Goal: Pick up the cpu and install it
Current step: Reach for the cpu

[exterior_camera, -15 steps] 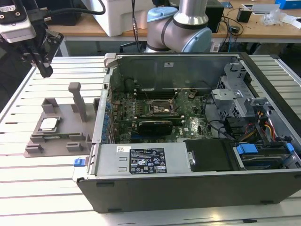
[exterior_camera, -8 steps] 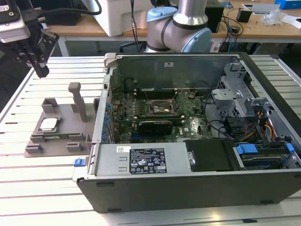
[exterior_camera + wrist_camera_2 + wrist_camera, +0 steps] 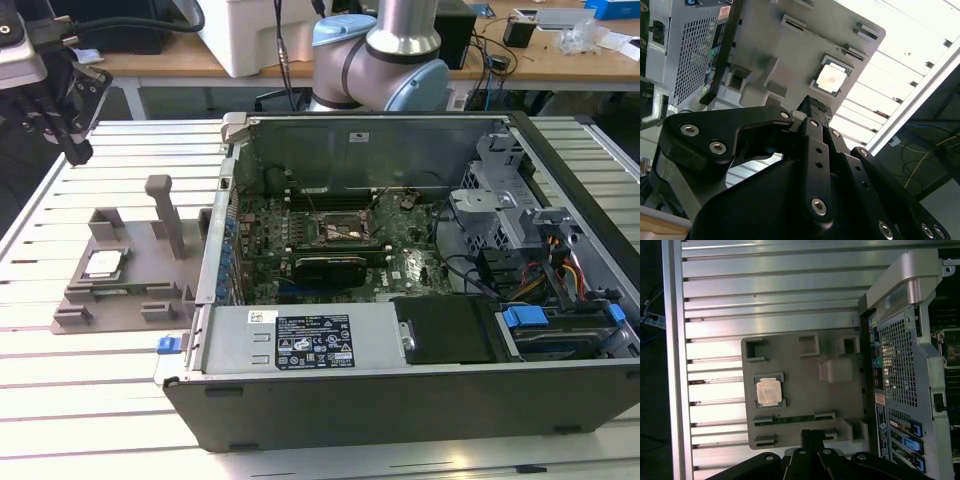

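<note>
Hovering clear of the cpu (image 3: 769,391), our gripper (image 3: 812,434) is closed on nothing; the chip lies flat in its recess on the grey holder tray (image 3: 800,370) beside the computer case (image 3: 900,365). We judge a clean pickup needs jaws squared to its edges, lowered level.

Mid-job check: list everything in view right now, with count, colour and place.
cpu: one, silver, lying in the tray's square pocket
tray: one, grey, on the table beside the case
case: one, dark grey, open, on the table
motherboard: one, green, inside the case
socket: one, black frame, middle of the motherboard
table: one, silver slats, under the tray and case
arm: one, grey and light blue, beyond the case in the exterior view
gripper: one, black, near the tray, apart from the cpu
</note>
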Tool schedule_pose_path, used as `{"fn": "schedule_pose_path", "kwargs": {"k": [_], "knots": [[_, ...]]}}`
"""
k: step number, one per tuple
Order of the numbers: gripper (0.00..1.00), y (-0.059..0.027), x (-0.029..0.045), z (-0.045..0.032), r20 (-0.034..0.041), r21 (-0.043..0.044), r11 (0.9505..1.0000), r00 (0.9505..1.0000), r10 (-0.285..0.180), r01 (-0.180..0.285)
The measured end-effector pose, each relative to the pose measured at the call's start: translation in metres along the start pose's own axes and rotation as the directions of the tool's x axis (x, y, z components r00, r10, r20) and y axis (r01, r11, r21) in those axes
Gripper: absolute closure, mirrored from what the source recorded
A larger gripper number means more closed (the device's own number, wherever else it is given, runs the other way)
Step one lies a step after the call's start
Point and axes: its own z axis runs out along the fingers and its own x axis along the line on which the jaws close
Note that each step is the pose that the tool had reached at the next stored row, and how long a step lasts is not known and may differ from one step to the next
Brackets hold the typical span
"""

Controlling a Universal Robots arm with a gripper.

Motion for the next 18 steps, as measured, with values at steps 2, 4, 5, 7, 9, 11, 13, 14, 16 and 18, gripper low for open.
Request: {"fn": "schedule_pose_path", "kwargs": {"k": [2,4,5,7,9,11,13,14,16,18], "knots": [[0.89,-0.0002,0.0023,0.0000,0.0000,0.0000,1.0000,1.0000,0.000,0.000],[0.89,-0.0003,0.0041,-0.0001,-0.0001,0.0000,1.0000,1.0000,0.000,0.000],[0.89,-0.0004,0.0055,-0.0002,-0.0001,0.0000,1.0000,1.0000,0.000,0.000],[0.89,-0.0007,0.0089,-0.0003,0.0000,0.0000,1.0000,1.0000,0.000,0.000],[0.89,-0.0008,0.0110,-0.0003,0.0000,0.0000,1.0000,1.0000,0.000,0.000],[0.89,-0.0009,0.0129,-0.0003,0.0000,0.0000,1.0000,1.0000,0.000,0.000],[0.89,-0.0007,0.0168,0.0004,0.0001,0.0000,1.0000,1.0000,0.000,0.000],[0.89,-0.0004,0.0194,0.0009,0.0000,0.0000,1.0000,1.0000,0.000,0.000],[0.89,0.0004,0.0266,0.0014,-0.0001,0.0000,1.0000,1.0000,0.000,0.000],[0.89,0.0006,0.0335,0.0019,0.0000,0.0000,1.0000,1.0000,0.000,0.000]]}}
